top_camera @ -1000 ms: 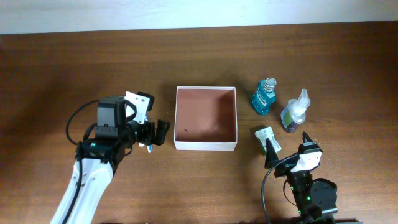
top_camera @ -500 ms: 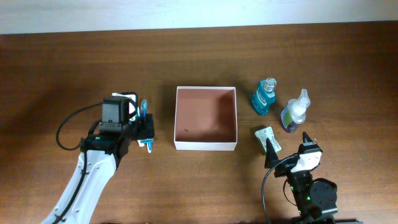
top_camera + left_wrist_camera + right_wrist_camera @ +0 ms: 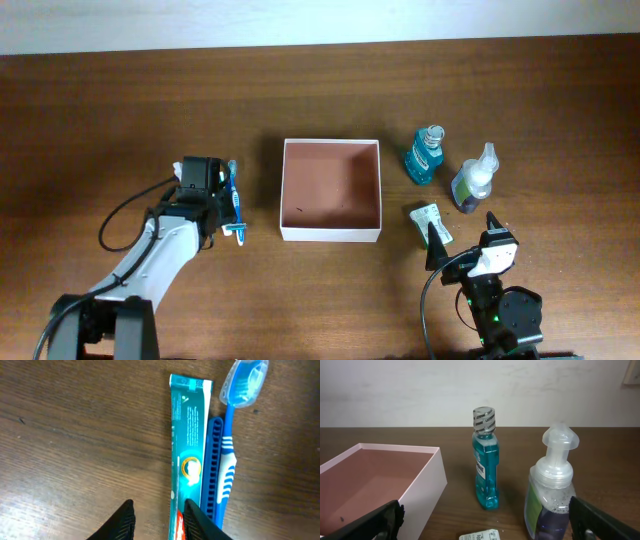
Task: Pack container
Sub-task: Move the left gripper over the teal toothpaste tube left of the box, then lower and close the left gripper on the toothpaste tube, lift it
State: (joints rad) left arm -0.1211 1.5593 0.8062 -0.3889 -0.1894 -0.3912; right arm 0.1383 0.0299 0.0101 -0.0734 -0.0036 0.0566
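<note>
Bare table [image 3: 262, 212] between toothbrush [image 3: 229, 467] and container [image 3: 331, 234].

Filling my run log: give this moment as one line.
left gripper part-open over toothpaste | right gripper open | container empty

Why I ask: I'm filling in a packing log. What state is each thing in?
Container: open-topped, empty but for a dark speck.
Mouthwash: upright, capped.
Soap bottle: upright, pump on.
Small box: lying flat.
Toothpaste: lying flat on the table.
Razor: lying flat beside the toothpaste.
Toothbrush: lying flat, head capped.
Left gripper: part open, astride the toothpaste's end, no grip seen.
Right gripper: open, empty.
</note>
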